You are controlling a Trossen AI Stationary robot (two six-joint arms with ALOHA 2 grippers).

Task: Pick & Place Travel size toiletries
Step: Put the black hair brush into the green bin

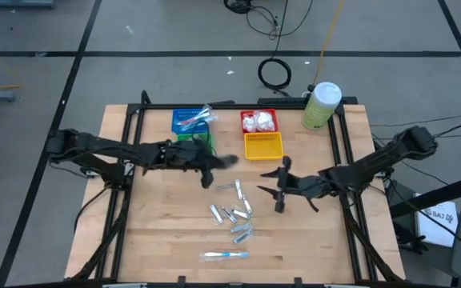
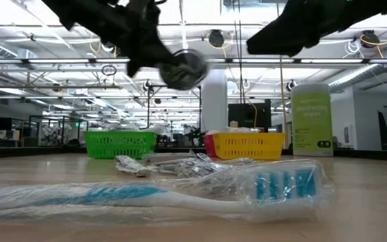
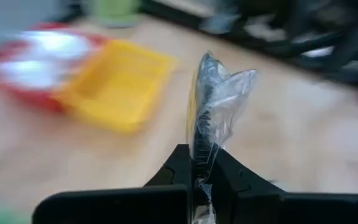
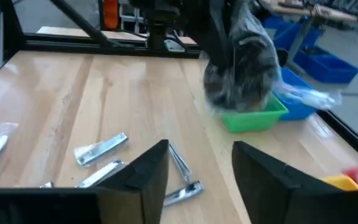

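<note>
Carrying a wrapped dark disc (image 3: 205,102) pinched in the left pincer (image 1: 211,162) — next lowering into the green basket (image 4: 253,116) — right pincer (image 4: 194,177) waiting wide over the worktop (image 1: 158,232).

The green basket (image 1: 201,141) lies mostly hidden under the left gripper (image 1: 214,164).

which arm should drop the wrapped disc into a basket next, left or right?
Left. The left gripper is already shut on the wrapped disc, held up off the table beside the green basket. The right gripper is open and empty, farther out over the silver nail clippers.
</note>
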